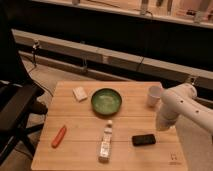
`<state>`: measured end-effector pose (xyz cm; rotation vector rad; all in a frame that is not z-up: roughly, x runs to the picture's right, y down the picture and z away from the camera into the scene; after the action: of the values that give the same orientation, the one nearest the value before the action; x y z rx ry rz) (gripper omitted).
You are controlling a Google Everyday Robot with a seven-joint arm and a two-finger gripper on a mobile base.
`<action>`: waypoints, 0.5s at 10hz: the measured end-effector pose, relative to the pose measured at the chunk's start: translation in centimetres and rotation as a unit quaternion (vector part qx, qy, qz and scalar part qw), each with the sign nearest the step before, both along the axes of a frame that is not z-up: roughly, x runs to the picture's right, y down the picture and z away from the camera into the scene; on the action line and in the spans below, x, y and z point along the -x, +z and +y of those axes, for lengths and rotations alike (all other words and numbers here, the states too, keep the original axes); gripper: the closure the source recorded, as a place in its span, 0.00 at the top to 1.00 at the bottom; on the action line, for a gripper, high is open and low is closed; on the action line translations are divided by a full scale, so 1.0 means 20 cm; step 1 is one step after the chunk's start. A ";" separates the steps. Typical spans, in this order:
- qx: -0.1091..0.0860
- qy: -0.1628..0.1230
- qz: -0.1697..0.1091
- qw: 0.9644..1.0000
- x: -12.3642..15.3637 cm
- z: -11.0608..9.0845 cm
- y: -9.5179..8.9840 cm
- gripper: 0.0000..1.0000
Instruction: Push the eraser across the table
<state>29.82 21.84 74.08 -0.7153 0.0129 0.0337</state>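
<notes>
The eraser (143, 139) is a small flat black block lying on the front right part of the light wooden table (80, 150). My white arm reaches in from the right. My gripper (164, 126) hangs at its end, just right of and slightly behind the eraser, a short gap from it. The arm's wrist hides most of the gripper.
A green bowl (106, 101) sits mid-table. A white cup (154, 95) stands behind the arm. A clear bottle (106, 142) lies left of the eraser. A small white block (80, 93) is at back left, an orange carrot (59, 136) at front left. A black chair (15, 110) stands left.
</notes>
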 end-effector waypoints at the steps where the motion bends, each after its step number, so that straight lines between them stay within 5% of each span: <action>1: 0.003 -0.002 0.005 1.000 -0.02 0.04 0.03 0.00; 5: 0.011 -0.007 0.017 1.000 -0.05 0.17 0.13 0.00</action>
<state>30.76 25.32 76.74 -0.7369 0.0499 0.0322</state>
